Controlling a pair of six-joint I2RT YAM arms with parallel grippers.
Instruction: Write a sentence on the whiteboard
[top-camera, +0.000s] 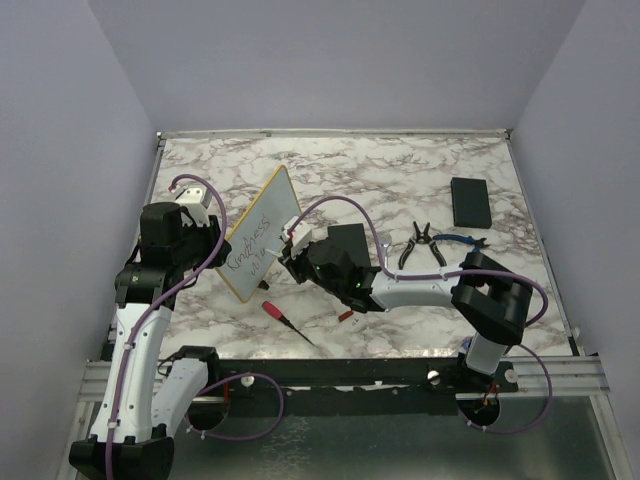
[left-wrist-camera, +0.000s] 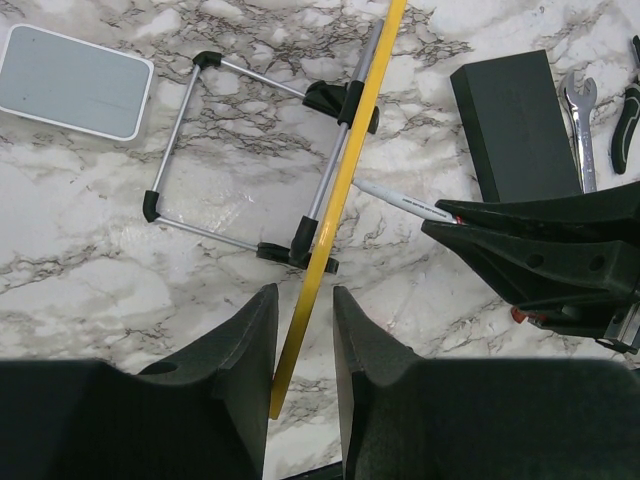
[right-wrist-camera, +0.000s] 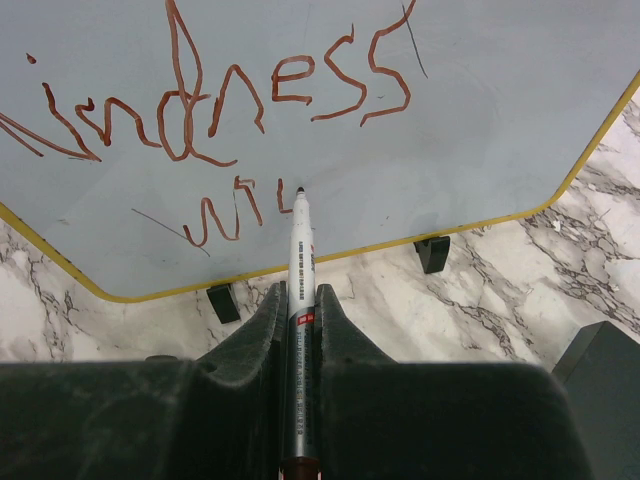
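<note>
The whiteboard (top-camera: 262, 232) leans tilted on a wire stand (left-wrist-camera: 240, 150), and the left wrist view shows only its yellow edge (left-wrist-camera: 340, 180). My left gripper (left-wrist-camera: 305, 290) is at the board's left side (top-camera: 200, 212). Its jaws straddle the yellow edge, with a gap at the right finger. My right gripper (right-wrist-camera: 297, 290) is shut on a white marker (right-wrist-camera: 300, 250). The marker tip rests on the board face (right-wrist-camera: 460, 130) at the end of the short second line. The sentence (right-wrist-camera: 230, 100) reads "Kindness" above a few letters, in reddish-brown strokes.
A black slab (top-camera: 470, 200) lies at the back right. Pliers (top-camera: 420, 245) and a wrench (top-camera: 462, 240) sit behind the right arm. A red-handled screwdriver (top-camera: 285, 320) lies in front of the board. A pale rounded pad (left-wrist-camera: 70, 80) rests behind the stand.
</note>
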